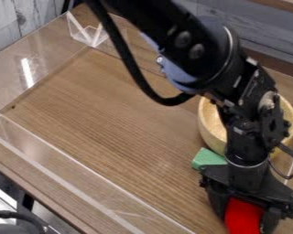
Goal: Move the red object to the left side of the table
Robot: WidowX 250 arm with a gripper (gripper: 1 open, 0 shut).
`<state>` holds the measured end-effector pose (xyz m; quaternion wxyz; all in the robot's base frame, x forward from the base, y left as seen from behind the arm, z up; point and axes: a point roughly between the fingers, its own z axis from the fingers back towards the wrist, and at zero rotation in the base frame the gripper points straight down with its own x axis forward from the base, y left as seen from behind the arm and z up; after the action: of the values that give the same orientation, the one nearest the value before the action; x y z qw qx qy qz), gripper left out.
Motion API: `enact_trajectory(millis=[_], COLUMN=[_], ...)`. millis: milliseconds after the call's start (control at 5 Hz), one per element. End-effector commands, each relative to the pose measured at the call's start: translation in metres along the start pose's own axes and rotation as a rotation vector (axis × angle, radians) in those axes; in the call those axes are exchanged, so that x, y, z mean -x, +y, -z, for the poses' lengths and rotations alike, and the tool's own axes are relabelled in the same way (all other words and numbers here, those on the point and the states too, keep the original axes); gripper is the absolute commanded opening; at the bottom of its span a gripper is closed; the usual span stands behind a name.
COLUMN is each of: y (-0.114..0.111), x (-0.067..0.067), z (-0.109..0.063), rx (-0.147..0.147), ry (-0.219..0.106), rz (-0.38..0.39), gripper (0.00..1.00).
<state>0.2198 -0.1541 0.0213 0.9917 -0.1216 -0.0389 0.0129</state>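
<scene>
The red object (244, 217) lies on the brown wood-grain table (100, 119) at the lower right, near the front edge. My gripper (245, 213) points down over it, open, with one black finger on each side of the red toy. Whether the fingers touch it cannot be told. The toy's leafy tip is hidden by the gripper.
A wooden bowl (215, 117) stands just behind the gripper at the right. A flat green block (208, 158) lies between the bowl and the gripper. Low clear acrylic walls (39, 155) edge the table at the left, front and back.
</scene>
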Motion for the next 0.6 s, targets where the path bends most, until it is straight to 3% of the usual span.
enact_trajectory(millis=[0, 400], y=[-0.003, 0.0023], x=[-0.0029, 0.0026], z=[-0.0007, -0.0071], rx=[0.015, 0.018], ry=[-0.024, -0.046], rz=[0.009, -0.025], gripper=[1.0, 1.0])
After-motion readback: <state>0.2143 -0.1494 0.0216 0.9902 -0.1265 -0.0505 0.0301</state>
